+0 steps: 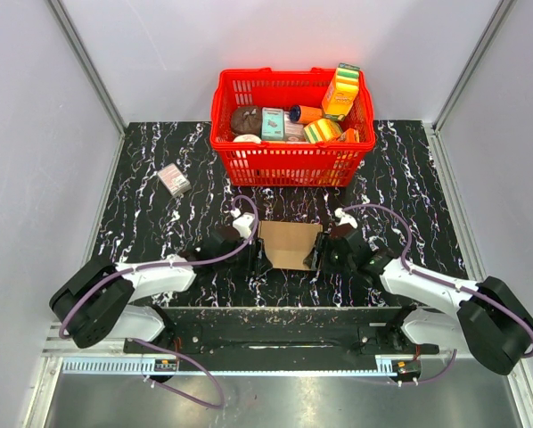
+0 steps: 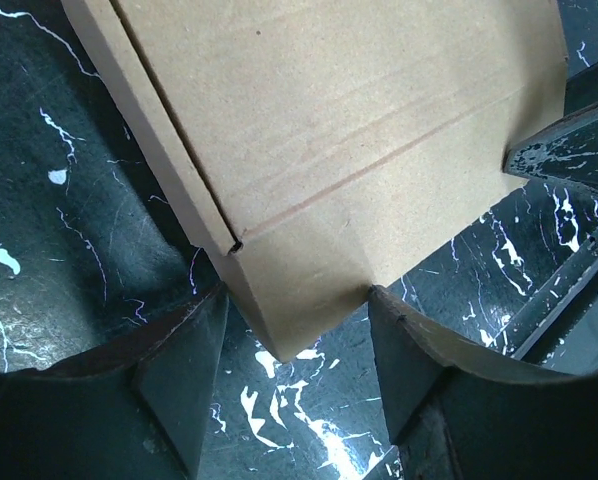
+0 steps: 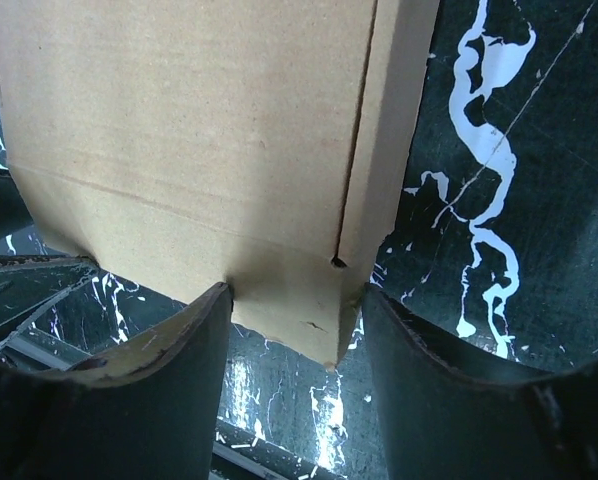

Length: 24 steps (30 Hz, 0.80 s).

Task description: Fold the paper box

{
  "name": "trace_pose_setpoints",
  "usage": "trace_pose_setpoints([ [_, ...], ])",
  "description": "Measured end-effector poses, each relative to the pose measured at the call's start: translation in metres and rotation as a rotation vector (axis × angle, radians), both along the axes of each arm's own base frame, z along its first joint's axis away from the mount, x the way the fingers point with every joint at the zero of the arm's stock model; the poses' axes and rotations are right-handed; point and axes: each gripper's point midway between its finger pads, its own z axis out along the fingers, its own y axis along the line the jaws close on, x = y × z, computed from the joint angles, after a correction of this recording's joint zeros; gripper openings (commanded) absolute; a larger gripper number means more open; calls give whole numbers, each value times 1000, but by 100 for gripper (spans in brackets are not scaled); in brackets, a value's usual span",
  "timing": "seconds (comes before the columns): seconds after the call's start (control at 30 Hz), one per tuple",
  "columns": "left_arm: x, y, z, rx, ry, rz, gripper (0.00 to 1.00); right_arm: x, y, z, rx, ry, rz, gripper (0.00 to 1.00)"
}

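left gripper (image 2: pixel 297 300) and right gripper (image 3: pixel 294 292) are part-closed, gripping the front corners of the paper box (image 1: pixel 289 245); best to press both ends evenly.

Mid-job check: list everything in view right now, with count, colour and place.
paper box: one, brown, lying on the table between the two claws
basket: one, red, just behind the paper box
packages: several, mixed colours, inside the basket; exact count unclear
small box: one, pinkish-grey, on the table left of the basket
table: one, black with white veins
left claw: one, dark fingers part-closed, gripping the paper box's front left corner
right claw: one, dark fingers part-closed, gripping the paper box's front right corner
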Motion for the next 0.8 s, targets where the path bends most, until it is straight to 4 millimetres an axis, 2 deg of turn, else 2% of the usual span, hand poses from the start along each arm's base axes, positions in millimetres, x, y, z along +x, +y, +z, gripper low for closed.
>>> trace_pose_setpoints([
  [0.4, 6, 3, -4, 26, -26, 17, 61, 2, -1, -2, -4, -18, -1, 56],
  [0.8, 9, 15, -11, 90, -34, 45, 67, 5, -5, -5, -23, -33, -12, 56],
])
